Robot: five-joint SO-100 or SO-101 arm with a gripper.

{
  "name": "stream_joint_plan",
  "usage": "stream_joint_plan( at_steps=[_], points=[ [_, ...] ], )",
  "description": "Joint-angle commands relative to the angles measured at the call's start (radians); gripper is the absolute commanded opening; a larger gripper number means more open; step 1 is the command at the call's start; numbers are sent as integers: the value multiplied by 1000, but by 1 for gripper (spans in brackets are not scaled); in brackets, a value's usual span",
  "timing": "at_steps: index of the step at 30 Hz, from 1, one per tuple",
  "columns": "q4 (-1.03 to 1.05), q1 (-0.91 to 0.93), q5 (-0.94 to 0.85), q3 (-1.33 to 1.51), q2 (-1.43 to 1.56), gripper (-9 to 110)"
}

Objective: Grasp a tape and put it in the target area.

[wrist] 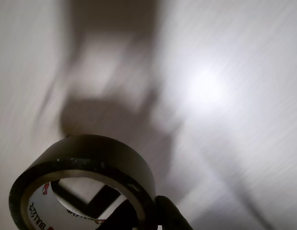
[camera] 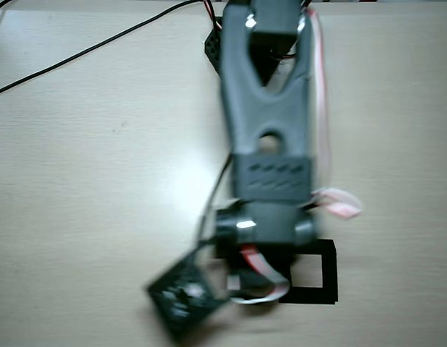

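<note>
Grey plastic arm (camera: 270, 108), oval hole, red-white ribbon cable (camera: 320, 108), black wrist board (camera: 183, 296).

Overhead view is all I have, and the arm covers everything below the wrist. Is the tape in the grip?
Observer: It looks so. The wrist view shows the tape up close, its wall against a dark fingertip.
Operator: I see the target area half under the arm. Is the tape near it?
Observer: Yes, a corner of its black strips shows through the tape's hole in the wrist view.
Operator: Is the tape down on the table?
Observer: It looks lifted: the table is blurred behind it while the tape is sharp.
</note>
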Motion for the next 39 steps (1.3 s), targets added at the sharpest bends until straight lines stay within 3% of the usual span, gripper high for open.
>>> stream_joint_plan(
  at_steps=[1,11,39],
  points=[
    [12,-80,17,-9,74,0],
    [-5,-229,97,-74,-46,0],
    [-37,-225,91,-265,-360,0]
  ],
)
